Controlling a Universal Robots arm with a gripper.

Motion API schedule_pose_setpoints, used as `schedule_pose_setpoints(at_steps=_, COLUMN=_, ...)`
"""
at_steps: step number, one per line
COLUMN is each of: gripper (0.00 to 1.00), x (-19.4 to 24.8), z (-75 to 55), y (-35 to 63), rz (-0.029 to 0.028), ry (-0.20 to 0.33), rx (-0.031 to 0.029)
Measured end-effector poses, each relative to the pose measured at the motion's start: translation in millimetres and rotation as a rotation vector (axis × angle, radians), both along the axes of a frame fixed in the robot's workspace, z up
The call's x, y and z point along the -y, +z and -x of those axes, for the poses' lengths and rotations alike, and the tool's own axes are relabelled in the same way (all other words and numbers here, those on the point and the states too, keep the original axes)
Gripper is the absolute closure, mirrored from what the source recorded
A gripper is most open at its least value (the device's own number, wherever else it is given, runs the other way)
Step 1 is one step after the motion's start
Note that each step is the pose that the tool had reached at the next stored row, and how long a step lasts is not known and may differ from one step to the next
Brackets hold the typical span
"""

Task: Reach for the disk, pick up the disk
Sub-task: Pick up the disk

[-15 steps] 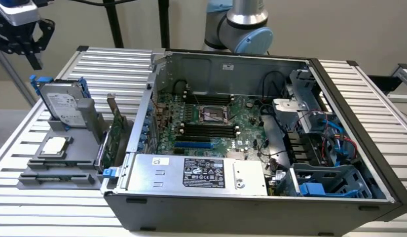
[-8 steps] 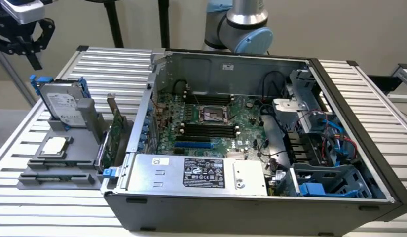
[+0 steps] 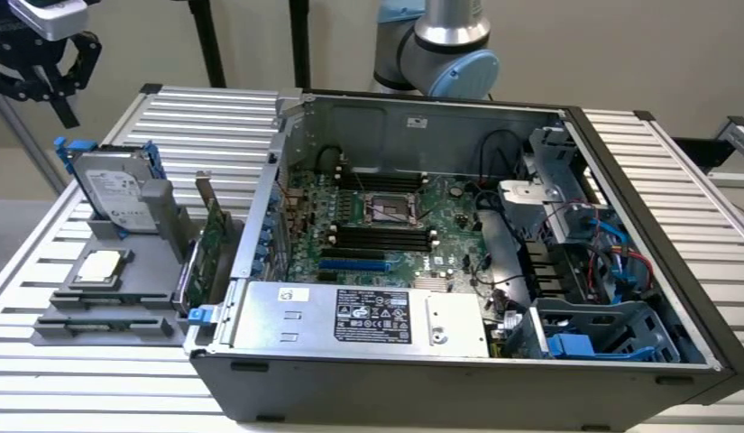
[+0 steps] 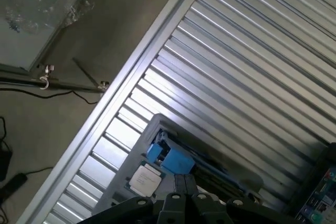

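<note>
1. Power supply (image 3: 347,316): a silver box in the nearest corner of the open computer case (image 3: 468,388). It has a black label with white print too fine to read, and a small white sticker beside it.
2. CPU chip (image 3: 101,264): lies flat on the grey holder (image 3: 107,302). The holder rests on the slatted surface (image 3: 59,379), at the exterior view's left of the case. The chip's marking is illegible.
3. Disk (image 3: 113,194): stands on a short edge in the holder, just behind the chip, leaning back. Its long axis is near upright. The white label faces the camera, its text unreadable. The blue carrier bracket (image 3: 62,149) shows at the top.
4. Hand (image 3: 47,95): hovers above the disk, well apart from it. The black fingers are closed and grasp nothing.
5. Arm (image 3: 450,45): rises behind the case.
</note>
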State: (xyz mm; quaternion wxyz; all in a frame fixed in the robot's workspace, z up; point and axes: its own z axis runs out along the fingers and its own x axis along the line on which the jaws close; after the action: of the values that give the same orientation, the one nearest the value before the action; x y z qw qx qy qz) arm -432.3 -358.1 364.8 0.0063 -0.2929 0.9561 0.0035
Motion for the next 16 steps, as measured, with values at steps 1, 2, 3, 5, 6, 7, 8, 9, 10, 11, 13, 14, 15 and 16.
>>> schedule_pose_setpoints(at_steps=1, gripper=0.89, x=0.4, z=0.0, y=0.1, rz=-0.0013, ry=0.003, rx=0.0026)
schedule_pose_setpoints(at_steps=2, gripper=0.89, x=1.0, z=0.0, y=0.1, rz=-0.0038, ry=0.005, rx=0.0054)
schedule_pose_setpoints(at_steps=3, gripper=0.89, x=1.7, z=0.0, y=0.1, rz=-0.0069, ry=0.007, rx=0.0082)
schedule_pose_setpoints(at_steps=5, gripper=0.89, x=2.3, z=0.0, y=0.1, rz=-0.0119, ry=0.015, rx=0.0136)
schedule_pose_setpoints(at_steps=6, gripper=0.89, x=2.2, z=0.0, y=0.1, rz=-0.0129, ry=0.026, rx=0.0146)
schedule_pose_setpoints(at_steps=7, gripper=0.89, x=2.2, z=0.0, y=-0.1, rz=-0.0133, ry=0.043, rx=0.0152)
schedule_pose_setpoints(at_steps=8, gripper=0.89, x=2.3, z=-0.1, y=-0.1, rz=-0.0135, ry=0.061, rx=0.0153)
schedule_pose_setpoints(at_steps=9, gripper=0.89, x=2.3, z=0.0, y=-0.2, rz=-0.0136, ry=0.080, rx=0.0153)
schedule_pose_setpoints(at_steps=10, gripper=0.89, x=2.3, z=0.0, y=-0.2, rz=-0.0138, ry=0.098, rx=0.0151)
schedule_pose_setpoints(at_steps=11, gripper=0.89, x=2.3, z=0.0, y=-0.2, rz=-0.0139, ry=0.116, rx=0.0150)
schedule_pose_setpoints(at_steps=13, gripper=0.89, x=2.3, z=0.0, y=-0.1, rz=-0.0141, ry=0.152, rx=0.0146)
schedule_pose_setpoints(at_steps=14, gripper=0.89, x=2.3, z=0.0, y=-0.2, rz=-0.0143, ry=0.170, rx=0.0146)
schedule_pose_setpoints(at_steps=15, gripper=0.89, x=2.3, z=0.0, y=-0.2, rz=-0.0145, ry=0.189, rx=0.0145)
schedule_pose_setpoints(at_steps=16, gripper=0.89, x=2.4, z=0.0, y=-0.2, rz=-0.0146, ry=0.207, rx=0.0144)
